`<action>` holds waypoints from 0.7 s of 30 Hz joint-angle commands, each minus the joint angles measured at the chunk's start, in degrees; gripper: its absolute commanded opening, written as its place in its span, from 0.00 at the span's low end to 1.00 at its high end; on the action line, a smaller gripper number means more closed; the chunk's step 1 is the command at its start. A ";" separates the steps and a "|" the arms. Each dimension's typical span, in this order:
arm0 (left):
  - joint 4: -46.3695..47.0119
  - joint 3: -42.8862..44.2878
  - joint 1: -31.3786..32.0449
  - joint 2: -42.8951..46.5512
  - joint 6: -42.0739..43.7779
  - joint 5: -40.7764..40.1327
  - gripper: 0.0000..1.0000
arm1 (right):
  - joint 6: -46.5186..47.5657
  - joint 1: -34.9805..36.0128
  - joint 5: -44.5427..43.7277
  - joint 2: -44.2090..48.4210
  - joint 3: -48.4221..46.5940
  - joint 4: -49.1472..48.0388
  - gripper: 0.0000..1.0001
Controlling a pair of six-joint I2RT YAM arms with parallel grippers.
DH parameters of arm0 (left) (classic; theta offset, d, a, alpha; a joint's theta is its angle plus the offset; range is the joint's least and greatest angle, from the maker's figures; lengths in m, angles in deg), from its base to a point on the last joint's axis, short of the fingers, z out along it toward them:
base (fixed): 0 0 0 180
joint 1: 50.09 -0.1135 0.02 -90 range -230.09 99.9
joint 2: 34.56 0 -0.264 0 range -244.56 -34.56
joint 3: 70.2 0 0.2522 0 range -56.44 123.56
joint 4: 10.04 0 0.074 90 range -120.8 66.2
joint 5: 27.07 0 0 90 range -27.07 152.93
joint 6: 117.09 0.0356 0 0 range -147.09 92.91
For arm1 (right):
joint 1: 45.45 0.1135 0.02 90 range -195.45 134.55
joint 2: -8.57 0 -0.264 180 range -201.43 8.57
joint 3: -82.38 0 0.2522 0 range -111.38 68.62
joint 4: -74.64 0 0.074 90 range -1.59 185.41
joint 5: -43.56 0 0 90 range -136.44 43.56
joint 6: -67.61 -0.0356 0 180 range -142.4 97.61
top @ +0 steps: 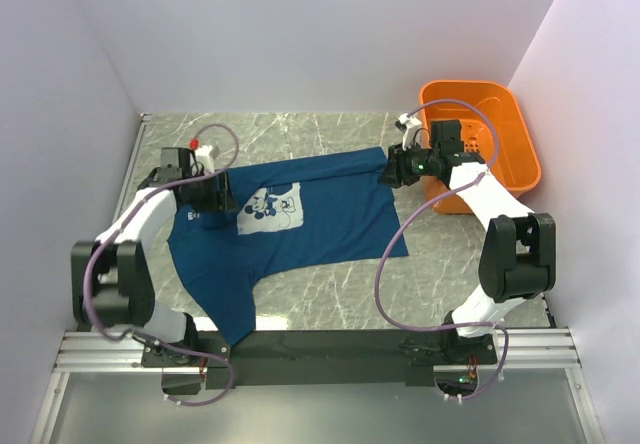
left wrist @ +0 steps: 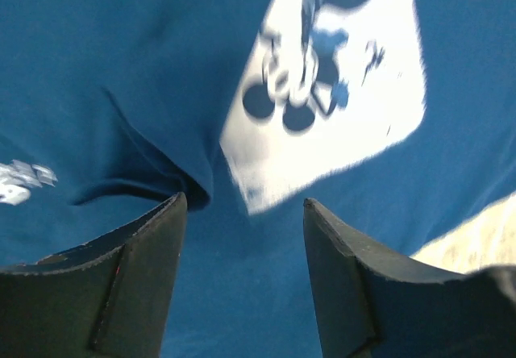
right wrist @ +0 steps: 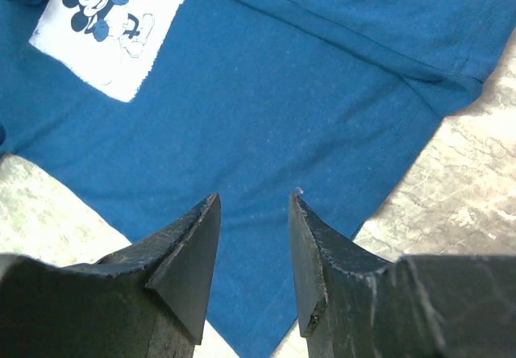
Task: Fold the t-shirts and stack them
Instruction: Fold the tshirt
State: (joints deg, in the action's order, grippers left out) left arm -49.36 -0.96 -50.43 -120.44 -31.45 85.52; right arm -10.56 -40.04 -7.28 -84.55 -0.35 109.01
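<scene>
Under the L gripper (left wrist: 246, 205), fingers spread w/ nothing between them, lies the shirt (top: 310, 244), flat-ish on the table (top: 330, 299). Its print (left wrist: 339, 92) is just ahead of the tips, and a crease (left wrist: 161, 185) sits by the left finger. R gripper (right wrist: 255, 198) fingers are also apart and empty, over plain blue cloth, w/ the hem (right wrist: 391, 164) off to their right. Looks like the smoothing-out step, pre-fold. Next prob. needs both to drop onto an edge, pinch it, then carry it across w/o dragging the rest.
</scene>
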 commanded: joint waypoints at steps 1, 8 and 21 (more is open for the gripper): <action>5.96 0.67 -0.62 5.29 -2.93 -4.56 0.65 | 0.03 -0.58 1.10 2.51 0.59 -1.62 0.47; 3.86 7.17 -2.65 -5.50 -7.06 -9.84 0.63 | -0.15 -0.58 1.19 2.07 0.33 -1.35 0.47; 1.57 13.34 -2.83 -18.44 -6.36 -5.37 0.56 | -0.06 -0.66 0.48 2.33 0.33 -1.00 0.47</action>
State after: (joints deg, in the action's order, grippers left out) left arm -47.22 10.91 -53.25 -138.32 -38.36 77.65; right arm -10.58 -40.22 -6.96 -84.55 -0.24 109.03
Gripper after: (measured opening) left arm 0.568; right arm 0.467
